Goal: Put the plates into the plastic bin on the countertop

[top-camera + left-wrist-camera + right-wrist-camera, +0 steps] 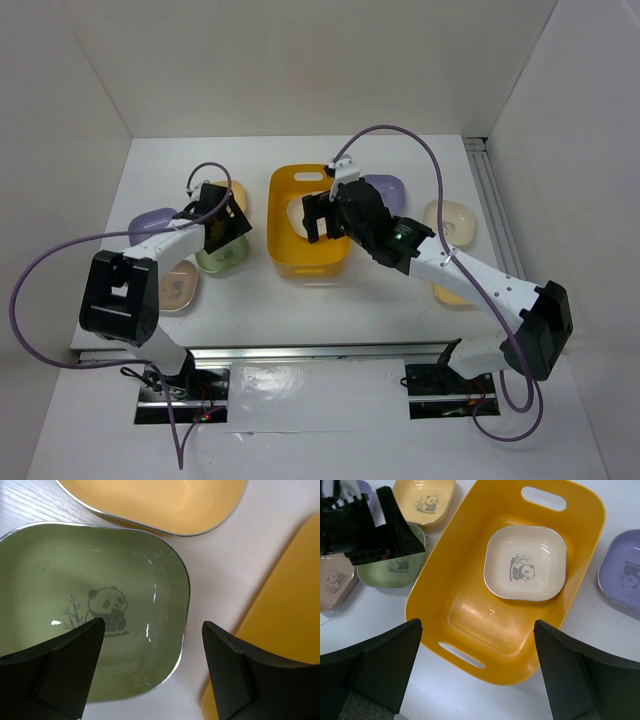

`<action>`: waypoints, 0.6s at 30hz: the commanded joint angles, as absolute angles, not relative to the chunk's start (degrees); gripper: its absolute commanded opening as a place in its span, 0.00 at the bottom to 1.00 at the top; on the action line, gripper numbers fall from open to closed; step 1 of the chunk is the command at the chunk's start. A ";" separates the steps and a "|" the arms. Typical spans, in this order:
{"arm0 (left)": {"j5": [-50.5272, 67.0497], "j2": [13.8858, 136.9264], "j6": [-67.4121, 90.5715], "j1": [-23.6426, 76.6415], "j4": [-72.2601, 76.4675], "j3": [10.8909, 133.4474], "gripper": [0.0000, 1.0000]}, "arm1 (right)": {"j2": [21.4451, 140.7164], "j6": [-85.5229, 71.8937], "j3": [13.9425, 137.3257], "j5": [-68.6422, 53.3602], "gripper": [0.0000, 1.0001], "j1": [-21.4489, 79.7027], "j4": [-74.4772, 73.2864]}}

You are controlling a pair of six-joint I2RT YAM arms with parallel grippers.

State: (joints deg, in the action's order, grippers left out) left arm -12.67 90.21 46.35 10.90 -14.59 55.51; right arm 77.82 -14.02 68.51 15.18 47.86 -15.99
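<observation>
The orange-yellow plastic bin [283, 186] stands mid-table and holds one cream plate [526, 562]. My right gripper [477, 625] is open and empty, hovering above the bin's near end [445, 570]. My left gripper [153, 625] is open and empty, low over the right rim of a green plate [75, 605], one finger over its bowl and the other over the countertop beside the bin [285, 645]. A yellow plate [160, 505] lies just beyond the green one. In the top view the left gripper [222, 225] sits left of the bin and the right gripper [318, 215] over it.
On the white countertop [330, 300] lie a purple plate [150, 222] and a pink plate [178, 285] at the left, and a purple plate [385, 186], a cream plate [450, 222] and a yellow plate [450, 295] at the right, the last partly under the right arm. White walls enclose three sides.
</observation>
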 commanded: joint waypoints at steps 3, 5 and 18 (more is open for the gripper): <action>-9.84 95.53 44.30 10.28 -10.38 57.83 0.88 | 76.03 -12.92 68.20 16.08 1.00 47.38 -14.24; -10.46 96.59 44.30 10.28 -9.76 58.35 0.86 | 76.03 -12.92 68.20 16.08 1.00 47.37 -14.77; -13.01 99.05 46.58 10.28 -10.81 59.50 0.54 | 76.03 -12.39 68.20 16.61 1.00 47.37 -14.24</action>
State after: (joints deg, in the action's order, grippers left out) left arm -11.86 98.19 45.84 10.41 -11.51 57.63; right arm 77.82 -13.30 68.18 15.73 47.59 -16.01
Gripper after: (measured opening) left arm 0.584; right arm 0.999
